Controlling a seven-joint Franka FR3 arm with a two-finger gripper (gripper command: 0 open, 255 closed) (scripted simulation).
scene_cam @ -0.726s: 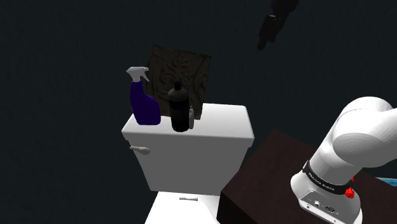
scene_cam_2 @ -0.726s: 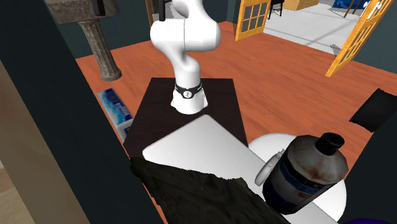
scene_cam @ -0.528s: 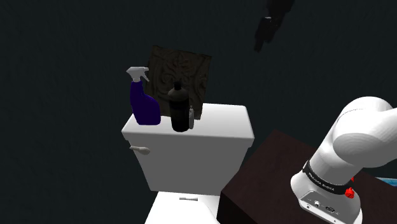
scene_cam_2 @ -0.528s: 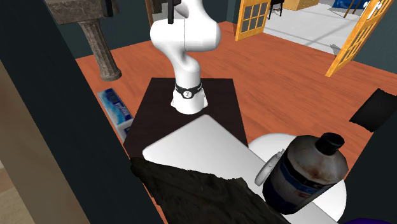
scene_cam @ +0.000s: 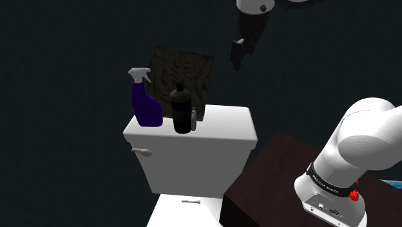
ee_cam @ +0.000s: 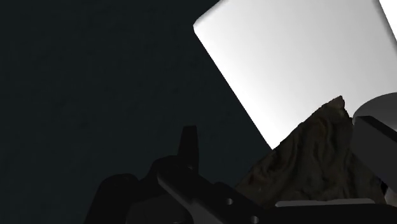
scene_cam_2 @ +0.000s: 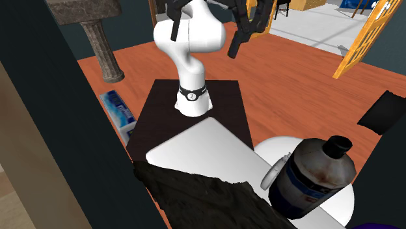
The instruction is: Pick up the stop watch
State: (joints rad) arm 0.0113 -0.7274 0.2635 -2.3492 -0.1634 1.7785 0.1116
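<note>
Dark-walled bathroom corner, with a white toilet tank lid (scene_cam: pixel 225 129) as the surface and a red-brown plank floor (scene_cam_2: pixel 286 71) beyond the dark stand (scene_cam: pixel 270 174). On the lid, from the shoulder view's left: purple spray bottle (scene_cam: pixel 145 106), black bottle (scene_cam: pixel 181 113), then the slim grey stop watch (scene_cam: pixel 193 120), upright, just beside the black bottle. Behind them, against the wall, a brown carved panel (scene_cam: pixel 187 71). Too small to make out the stop watch's face; partly hidden by the black bottle in the second exterior view. High above the lid, well apart from everything: the hand (scene_cam: pixel 238 55), fingers spread apart, gripping and touching nothing.
</note>
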